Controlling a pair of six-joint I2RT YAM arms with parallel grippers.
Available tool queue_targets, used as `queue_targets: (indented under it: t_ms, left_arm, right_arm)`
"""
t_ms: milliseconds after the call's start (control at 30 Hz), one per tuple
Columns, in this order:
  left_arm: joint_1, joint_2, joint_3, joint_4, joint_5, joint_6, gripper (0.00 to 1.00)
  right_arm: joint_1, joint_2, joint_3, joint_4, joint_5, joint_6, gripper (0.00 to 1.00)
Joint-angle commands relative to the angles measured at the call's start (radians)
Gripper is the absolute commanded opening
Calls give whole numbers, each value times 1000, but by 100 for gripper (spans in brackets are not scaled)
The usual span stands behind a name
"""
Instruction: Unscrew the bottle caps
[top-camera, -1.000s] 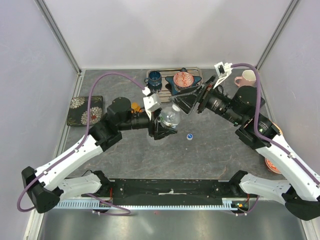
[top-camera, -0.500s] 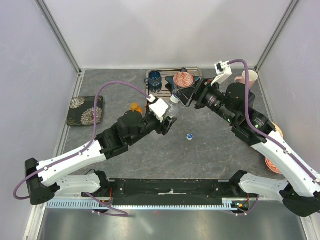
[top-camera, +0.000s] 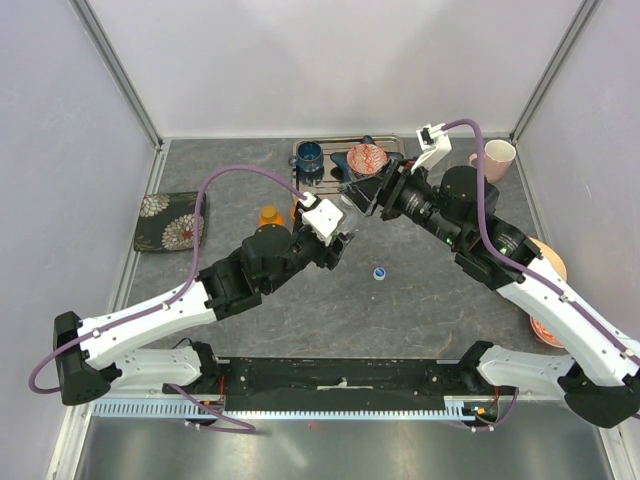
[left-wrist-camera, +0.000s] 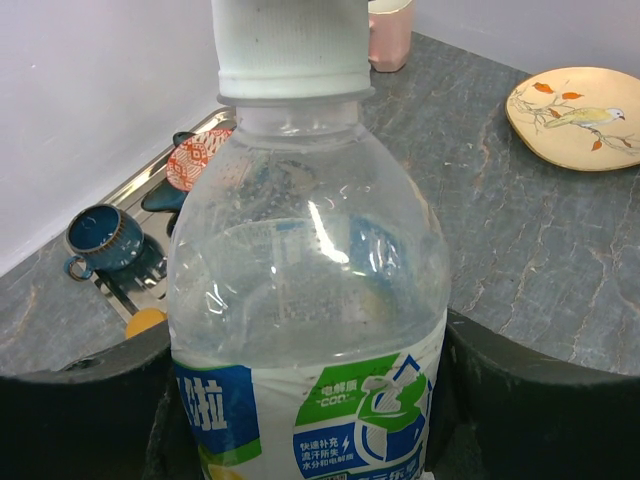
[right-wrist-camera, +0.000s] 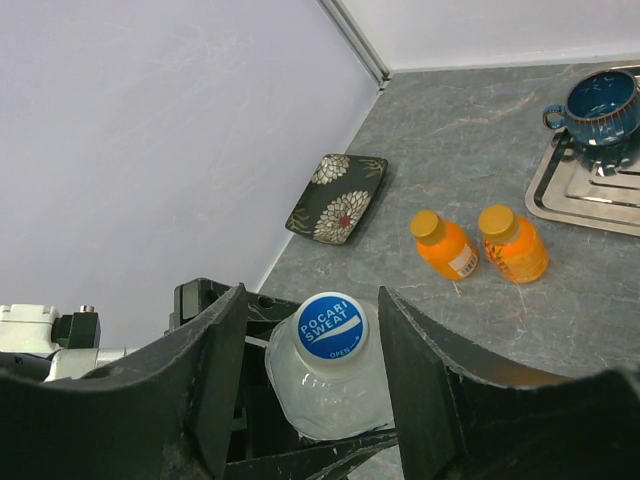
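Left tool (top-camera: 338, 243): closed tight on the lower, labelled body of the water bottle (left-wrist-camera: 305, 300), with a dark finger on each side.
Right tool (right-wrist-camera: 315, 345): part-way open, with one finger on each side of the blue cap (right-wrist-camera: 331, 326) and a narrow gap on both sides. It has hold of nothing.
Bottle's place: near the middle of the desk (right-wrist-camera: 620, 300), towards the back, between the two arms. Whether its base rests on the desk cannot be told.
Bottle material: thin clear plastic with rounded shoulders, a glossy blue, white and green label, and droplets on the inside wall.
Cap: small and round, with a ribbed side and a flat printed top.
Handling: the bottle is probably light, and its walls would dent under a hard squeeze. The smooth label may slip if the bottle is twisted, so a low grip on the body looks sound. The ribs on the cap's side are the place to pinch.
Orange bottles (right-wrist-camera: 445, 245) (right-wrist-camera: 513, 243): short and stubby, standing side by side with their orange caps on.
Loose blue cap (top-camera: 380, 272): lying alone on the grey, stone-patterned desk.
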Motion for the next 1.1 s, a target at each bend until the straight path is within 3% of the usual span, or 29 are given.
queue_targets:
  t_ms: [0,367,633,667,767,933,1067]
  left_arm:
    - [-7,-9,5,61,-34,40,45]
    - [-9,-16,2,61,-26,28,45]
    - [-9,-18,-3,61,-18,23,46]
    - [-9,-19,-5,63,-12,23,46]
    - [-9,-48,-24,78,72,23,49]
    - [-7,-107,-51,115,189,8,52]
    - [2,-140,-25,71,403,-9,52]
  right_arm:
    - [7,1,-7,40,-4,-4,60]
    - [10,7,-31,43,-9,-4,48]
    - [8,2,-47,49,-15,-6,27]
    - [10,4,-50,49,-17,-6,21]
    - [10,2,-61,81,-90,-32,0]
    - [11,-27,-96,81,-109,-95,0]
    - [10,-56,-78,31,-107,-168,0]
